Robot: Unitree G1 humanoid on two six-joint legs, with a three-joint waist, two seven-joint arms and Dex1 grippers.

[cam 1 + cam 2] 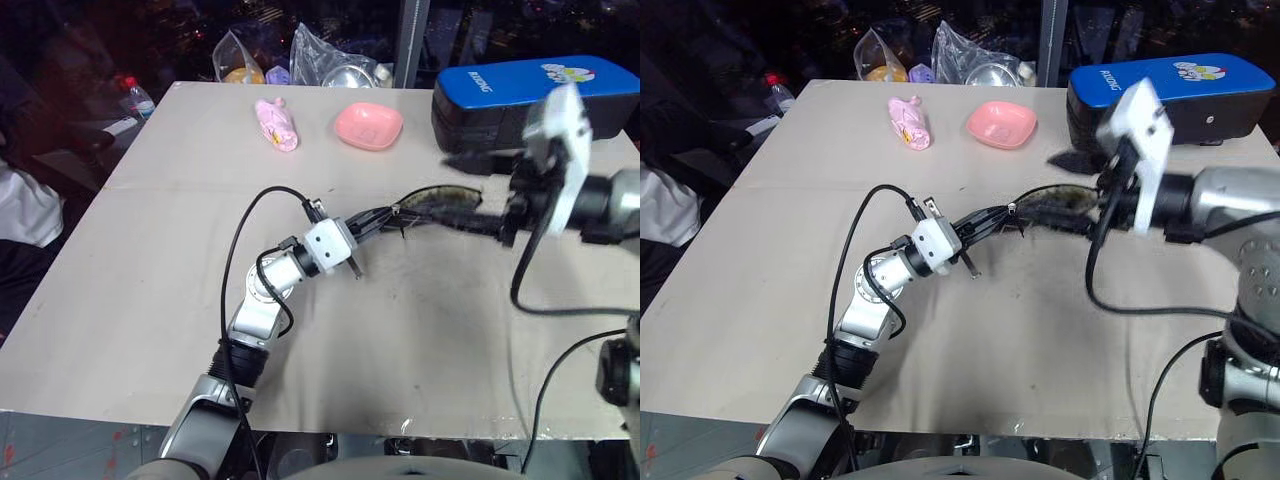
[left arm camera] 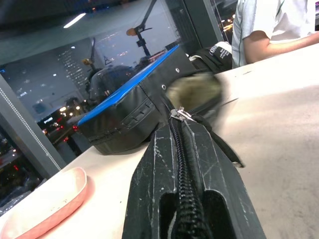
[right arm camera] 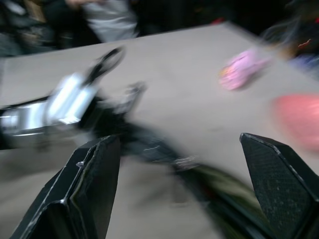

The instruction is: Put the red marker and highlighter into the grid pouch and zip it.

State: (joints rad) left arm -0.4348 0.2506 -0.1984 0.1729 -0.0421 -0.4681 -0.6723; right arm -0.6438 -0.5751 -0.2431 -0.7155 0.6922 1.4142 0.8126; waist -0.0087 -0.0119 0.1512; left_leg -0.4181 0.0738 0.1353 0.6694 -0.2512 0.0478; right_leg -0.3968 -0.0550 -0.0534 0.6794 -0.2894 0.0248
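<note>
The flat pale beige tabletop (image 1: 150, 330) lies bare across its near half and left side, leaving open room there; its far edge meets dark windows. Along that far side sit a large blue-and-black zip case (image 1: 530, 100) at the right corner, a shallow pink dish (image 1: 368, 125) and a crumpled pink wrapped packet (image 1: 276, 124), with clear plastic bags (image 1: 330, 58) just behind them. A person's arm in a white short sleeve (image 2: 271, 22) rests at the table's edge (seen from the left wrist). The dark fabric grid pouch (image 1: 445, 208) lies near the middle right, just in front of the big case. The left gripper (image 1: 385, 222) is clamped tight on the pouch's zipper end, the zip line running between its fingers (image 2: 149, 194). The right gripper (image 3: 182, 191) hovers above the pouch with its jaws spread wide, holding nothing. I cannot tell what the pouch contains.
</note>
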